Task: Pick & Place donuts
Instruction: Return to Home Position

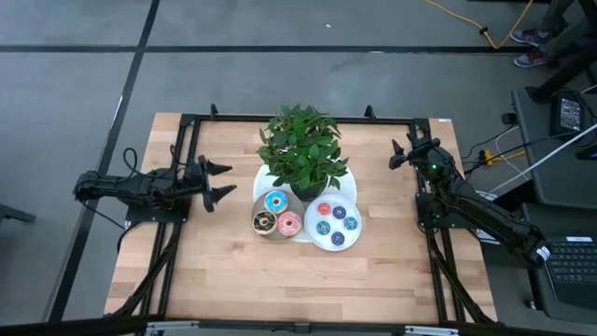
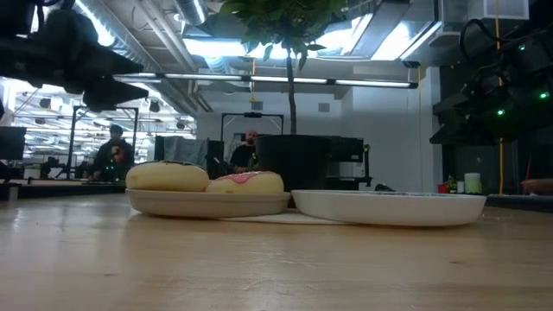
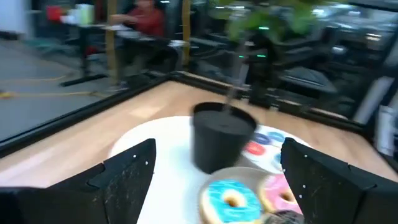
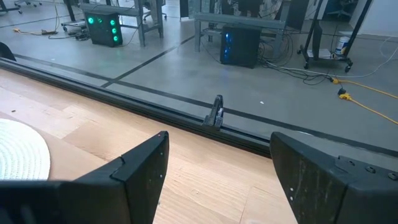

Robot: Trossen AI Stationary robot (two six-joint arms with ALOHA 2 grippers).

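Three larger donuts, blue, pink and chocolate, are laid flat with holes upward on the beige plate at the middle of the tabletop. Mini donuts are laid likewise on the white plate just beside it. The left gripper is held wide open near the left edge, the right gripper partly open towards the right rear corner.

Light-blue donut, pink donut, brown donut, white plate, black pot
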